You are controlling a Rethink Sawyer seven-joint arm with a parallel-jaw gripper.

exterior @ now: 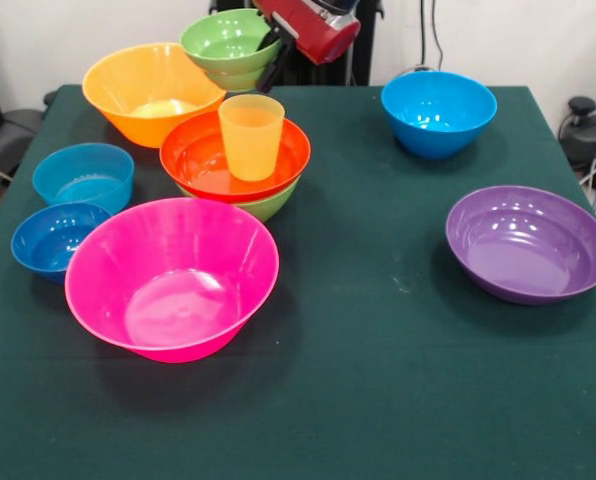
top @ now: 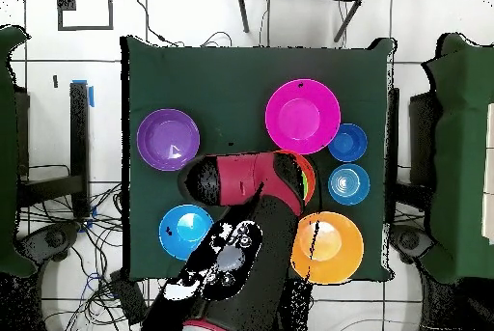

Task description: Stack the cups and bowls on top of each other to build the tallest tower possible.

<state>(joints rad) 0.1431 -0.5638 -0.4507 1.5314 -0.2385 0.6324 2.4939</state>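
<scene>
1. Dark green cloth covers the table (exterior: 398, 380), with a white wall and trailing cables behind it.
2. One red and black arm (exterior: 313, 28) comes down at the far edge, and its gripper (exterior: 274, 55) grasps the rim of the small green bowl (exterior: 226, 45), with a dark finger pressed against the bowl's wall; the bowl is held clear of the cloth.
3. Just in front of the gripper stands the tower (exterior: 240, 165): one medium green bowl (exterior: 273, 205) at the bottom, one red-orange bowl (exterior: 198, 155) nested in it, and one translucent yellow cup (exterior: 250, 135) upright in the middle.
4. Beside the tower to the picture's left sits one large orange bowl (exterior: 143, 95), close behind it.
5. One large pink bowl (exterior: 173, 275) lies nearest the camera, touching or nearly touching the tower's base.
6. Three blue bowls are counted: a light-blue straight-sided one (exterior: 83, 175), a darker small one (exterior: 53, 238) in front of it, and a larger one (exterior: 438, 112) at the far right.
7. One shallow purple bowl (exterior: 528, 243) sits alone at the right, well apart from the others.
8. In all, nine bowls and one cup.
</scene>
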